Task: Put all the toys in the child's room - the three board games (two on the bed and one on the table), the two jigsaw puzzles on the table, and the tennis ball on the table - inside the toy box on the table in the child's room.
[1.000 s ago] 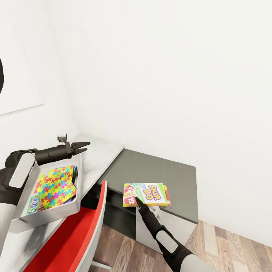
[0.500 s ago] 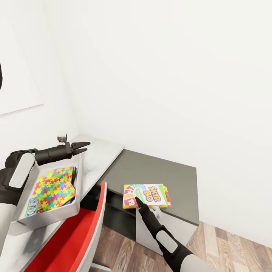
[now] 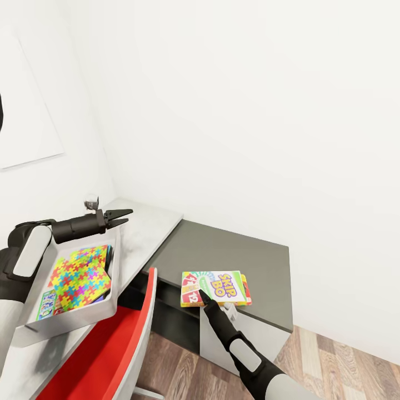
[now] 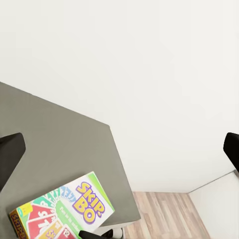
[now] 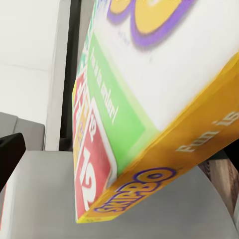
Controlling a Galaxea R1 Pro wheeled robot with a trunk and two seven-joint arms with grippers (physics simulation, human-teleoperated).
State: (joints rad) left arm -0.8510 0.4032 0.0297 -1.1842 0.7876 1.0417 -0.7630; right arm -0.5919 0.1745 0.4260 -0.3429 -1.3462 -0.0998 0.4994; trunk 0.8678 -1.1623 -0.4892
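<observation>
A yellow-green Skip-Bo board game (image 3: 222, 286) lies flat near the front edge of the dark-grey cabinet top (image 3: 233, 250). My right gripper (image 3: 203, 296) is at its near left corner, open, with the box's edge (image 5: 149, 99) between the spread fingers (image 5: 7, 154). The light grey toy box (image 3: 114, 266) stands on the pale desk (image 3: 147, 222) and holds a jigsaw puzzle (image 3: 78, 275) and a blue board game (image 3: 47, 303). My left gripper (image 3: 123, 216) hovers open above the toy box's far end, and its camera looks at the Skip-Bo box (image 4: 74, 206). The tennis ball and the bed are out of view.
A red chair (image 3: 111, 344) is pushed in under the desk, between my arms. White walls close the corner behind desk and cabinet. Wood-plank floor (image 3: 333, 361) lies to the right. A small dark object (image 3: 90, 200) stands on the desk behind the left gripper.
The picture has shifted a little. Neither arm nor the Skip-Bo box has visibly moved; the right gripper stays at the box's corner.
</observation>
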